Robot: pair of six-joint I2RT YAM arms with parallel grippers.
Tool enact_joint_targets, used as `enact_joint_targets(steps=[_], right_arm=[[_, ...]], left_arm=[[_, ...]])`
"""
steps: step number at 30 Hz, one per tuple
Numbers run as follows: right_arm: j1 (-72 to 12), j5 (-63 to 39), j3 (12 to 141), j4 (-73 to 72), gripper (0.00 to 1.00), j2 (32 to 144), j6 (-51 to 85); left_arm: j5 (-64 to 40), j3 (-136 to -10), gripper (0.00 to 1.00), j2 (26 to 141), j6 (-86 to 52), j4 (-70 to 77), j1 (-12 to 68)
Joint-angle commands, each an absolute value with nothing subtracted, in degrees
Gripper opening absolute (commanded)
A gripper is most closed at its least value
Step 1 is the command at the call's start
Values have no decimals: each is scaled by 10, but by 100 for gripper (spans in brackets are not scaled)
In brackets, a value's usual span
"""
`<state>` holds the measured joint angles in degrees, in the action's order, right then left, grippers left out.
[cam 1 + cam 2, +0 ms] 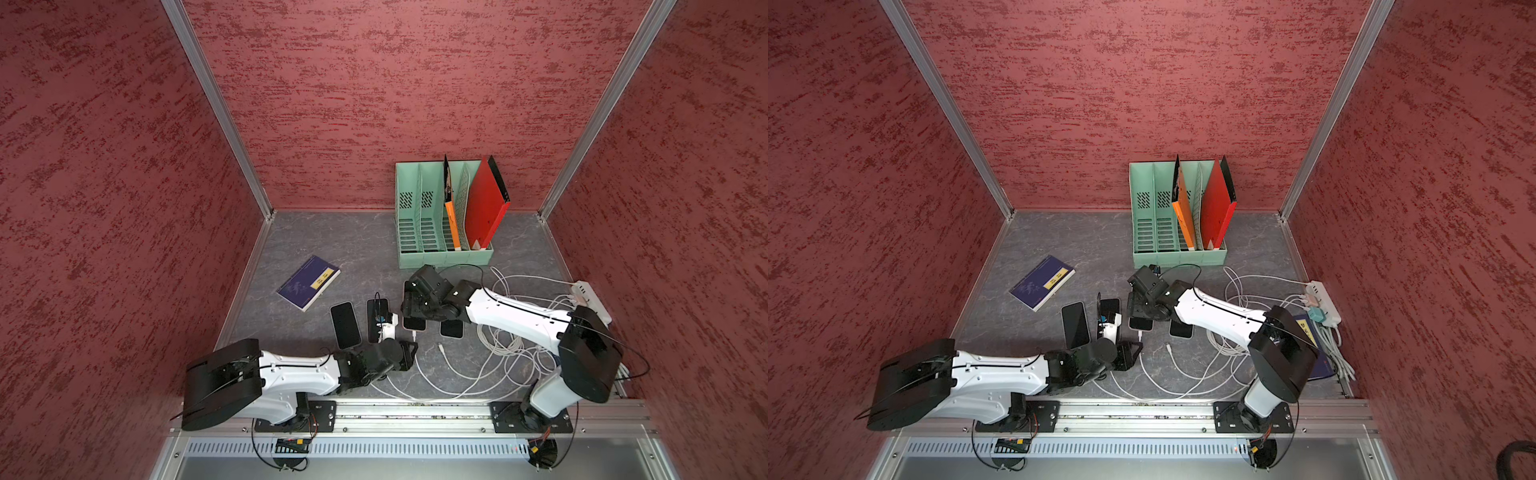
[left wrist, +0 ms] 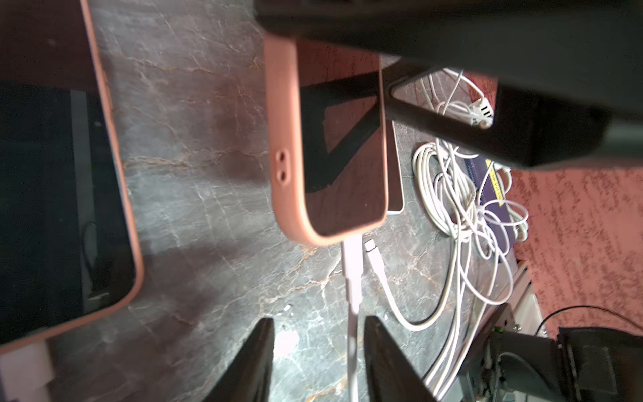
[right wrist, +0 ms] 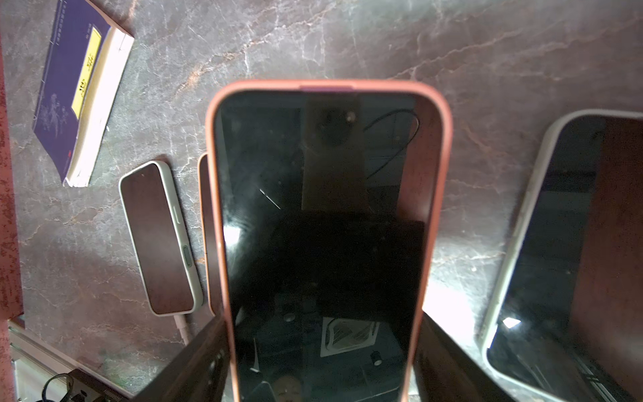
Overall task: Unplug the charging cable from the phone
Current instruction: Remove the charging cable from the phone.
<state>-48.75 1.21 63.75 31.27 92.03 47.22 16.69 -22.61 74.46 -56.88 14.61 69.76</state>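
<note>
Nearest the overhead camera, the left arm and the right arm reach out from the front rail over the grey marbled table. Against the back wall stands a mint-green file rack with a red folder leaning in its end slot (an orange folder stands nearer the middle). A blue book lies flat on the robot's left, well apart from the rack. A white power strip sits at the table's right edge, near a coil of white leads. Four phones are in a row between the arms, the third held up off the table, the leftmost phone clear of both. The right gripper is closed on the pink-cased phone, third from the left, with one finger against each long side of the case and the screen facing up. The charging cable is plugged into that phone's near end. The left gripper straddles this cable just behind the plug, its jaws partly apart, the cable close to one finger but not pinched. A loose plug lies just beside the plugged one.
</note>
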Motion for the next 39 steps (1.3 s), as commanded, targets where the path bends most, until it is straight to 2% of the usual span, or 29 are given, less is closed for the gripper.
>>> enact_joint_targets(steps=[1,11,14,20,39], right_arm=[[-485,14,639,289,8,894,477],[-485,6,641,283,8,893,483],[-485,7,639,281,8,894,485],[-485,12,639,282,8,895,484],[-460,67,693,327,8,895,450]], left_arm=[[164,-242,35,754,-562,154,695],[149,-252,31,768,-563,144,687],[147,-252,23,767,-560,148,686],[146,-257,0,759,-554,138,687],[161,-278,0,754,-532,108,711]])
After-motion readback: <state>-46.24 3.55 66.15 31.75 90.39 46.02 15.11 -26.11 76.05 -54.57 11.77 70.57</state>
